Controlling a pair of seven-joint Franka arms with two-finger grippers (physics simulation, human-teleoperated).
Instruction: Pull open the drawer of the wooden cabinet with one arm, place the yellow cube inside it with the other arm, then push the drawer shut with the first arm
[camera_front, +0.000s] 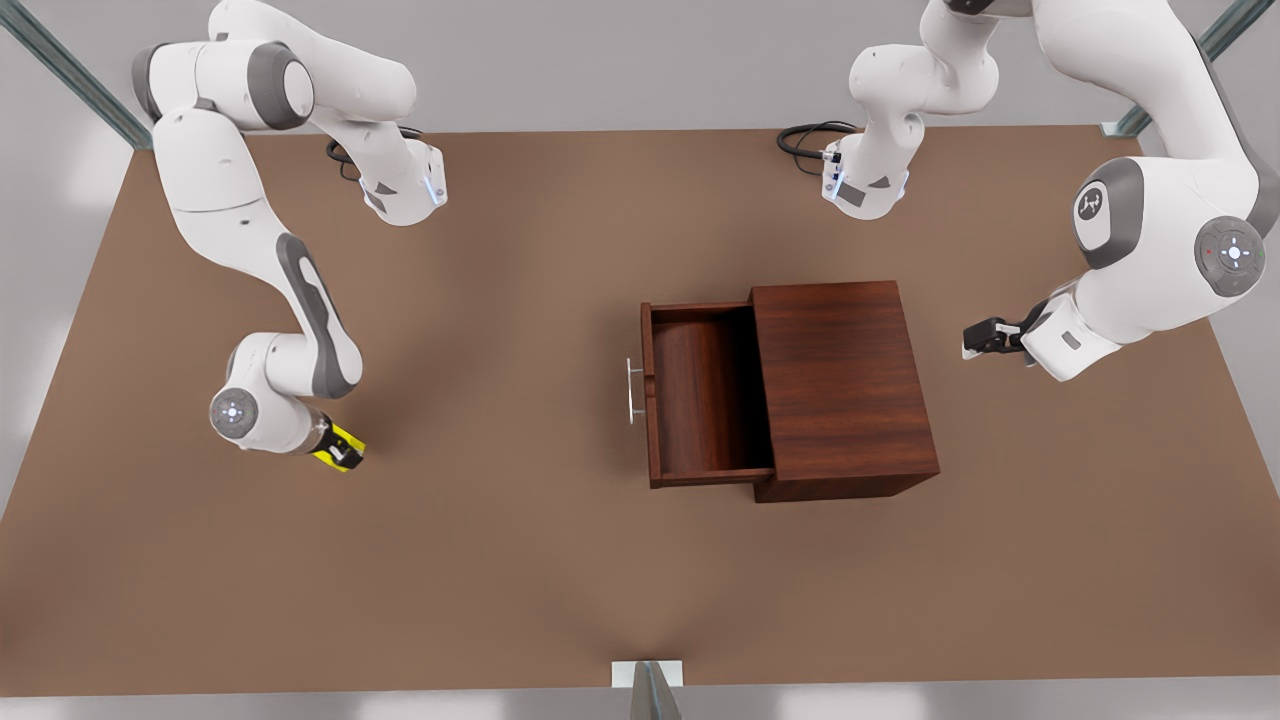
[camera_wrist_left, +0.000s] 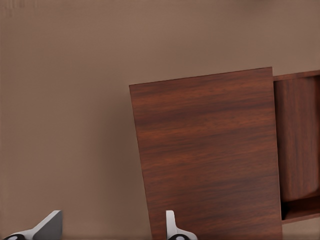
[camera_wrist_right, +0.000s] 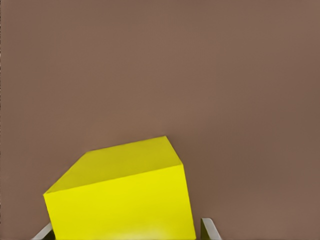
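Brown tabletop (camera_front: 520, 560) spreads across the whole front view, and we see the wooden cabinet (camera_front: 845, 385) sitting right of the frame's centre. Its drawer (camera_front: 700, 395) is pulled out toward the front view's left, the tray bare inside, with the thin silver handle (camera_front: 633, 391) on its front panel.

At the lower left of the front view, we find the right gripper (camera_front: 343, 450) low over the table, its fingers closed on the yellow cube (camera_front: 337, 446). In the right wrist view the cube (camera_wrist_right: 122, 197) sits between the two fingertips (camera_wrist_right: 210, 230); whether it still touches the table we cannot tell. It is well apart from the drawer.

At the right edge of the front view, the left gripper (camera_front: 975, 340) hangs beside the cabinet's back, apart from it, that arm waiting. In the left wrist view its fingers (camera_wrist_left: 47, 227) stand spread with nothing between them, off beside the cabinet's back.
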